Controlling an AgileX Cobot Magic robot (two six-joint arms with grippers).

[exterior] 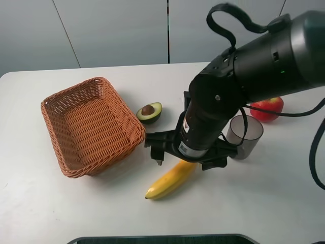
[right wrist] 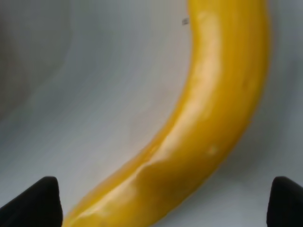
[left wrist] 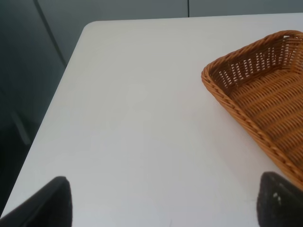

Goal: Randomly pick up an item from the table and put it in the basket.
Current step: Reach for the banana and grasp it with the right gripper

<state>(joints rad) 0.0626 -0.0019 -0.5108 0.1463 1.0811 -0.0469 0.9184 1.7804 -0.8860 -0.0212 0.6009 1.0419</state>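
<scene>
Got the right gripper spread wide with nothing in it, hanging low over the upper end of the banana lying flat on the table near the basket. Probably lined up that way to drop a finger on each side of the fruit. Also got the left gripper spread and empty over bare table beside the basket, guessing just to be out of the way.
</scene>
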